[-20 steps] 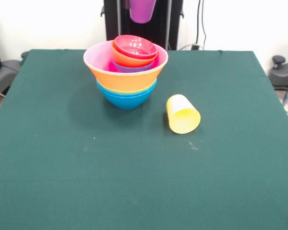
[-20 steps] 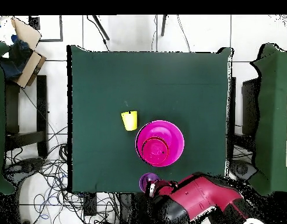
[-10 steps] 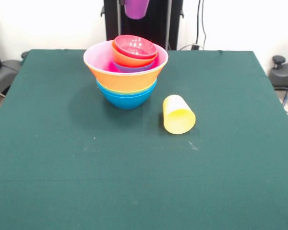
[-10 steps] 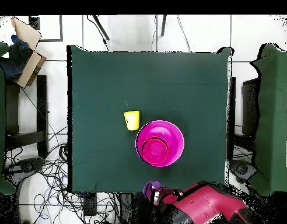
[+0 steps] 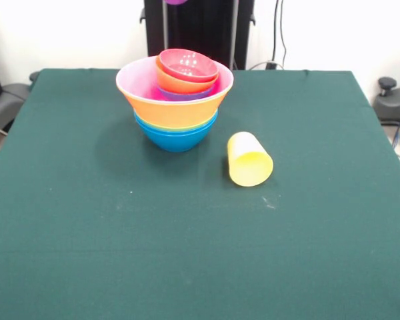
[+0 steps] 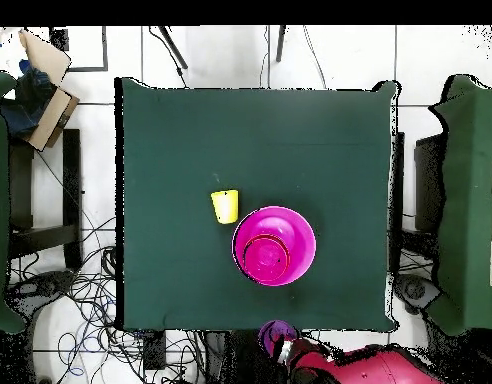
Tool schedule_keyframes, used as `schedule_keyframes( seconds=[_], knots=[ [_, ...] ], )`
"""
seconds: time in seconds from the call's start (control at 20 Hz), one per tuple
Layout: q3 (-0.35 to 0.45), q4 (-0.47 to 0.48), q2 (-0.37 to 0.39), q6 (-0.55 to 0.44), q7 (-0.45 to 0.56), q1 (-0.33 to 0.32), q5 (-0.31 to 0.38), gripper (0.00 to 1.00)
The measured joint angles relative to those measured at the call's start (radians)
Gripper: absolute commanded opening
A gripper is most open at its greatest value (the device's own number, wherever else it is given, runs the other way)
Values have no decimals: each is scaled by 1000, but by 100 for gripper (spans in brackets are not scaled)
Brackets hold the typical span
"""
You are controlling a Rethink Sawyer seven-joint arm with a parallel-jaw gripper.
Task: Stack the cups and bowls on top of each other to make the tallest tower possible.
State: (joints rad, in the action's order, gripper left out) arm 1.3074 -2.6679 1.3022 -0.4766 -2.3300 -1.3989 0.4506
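Note:
The tower (image 5: 175, 100) of nested bowls stands at the far middle of the green table (image 5: 187, 253): blue at the base, then wide orange and pink, with purple, orange-red and crimson small bowls on top. From above the tower (image 6: 274, 245) shows as pink rings. A yellow cup (image 5: 249, 159) lies on its side to the right of it, mouth toward the camera, also seen in the overhead view (image 6: 225, 206). The purple cup (image 6: 277, 332) hangs beyond the table's edge, held by my gripper (image 6: 286, 348) at the end of the red arm. Only the purple cup's bottom (image 5: 177, 2) shows in the front view.
A black stand (image 5: 200, 30) rises behind the table. Cardboard boxes (image 6: 45, 85) and loose cables (image 6: 85, 300) lie on the floor beside the table. Dark stands flank both sides.
The arm drew back off the table with the purple cup, which rose nearly out of the front view. The yellow cup rolled slightly toward the tower and settled.

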Motion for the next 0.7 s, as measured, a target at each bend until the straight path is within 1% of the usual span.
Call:
schedule_keyframes(
  seconds=[0.15,0.2,0.3,0.5,0.55,0.7],
  knots=[
    [20,-1,20,47,0,0,0,0],
    [32,-1,31,86,0,0,0,0],
    [43,0,38,120,0,-4,0,0],
    [74,1,42,135,0,-25,-1,0],
    [96,1,42,135,0,-41,-6,0],
    [121,1,42,134,0,-56,-15,0]
  ],
)
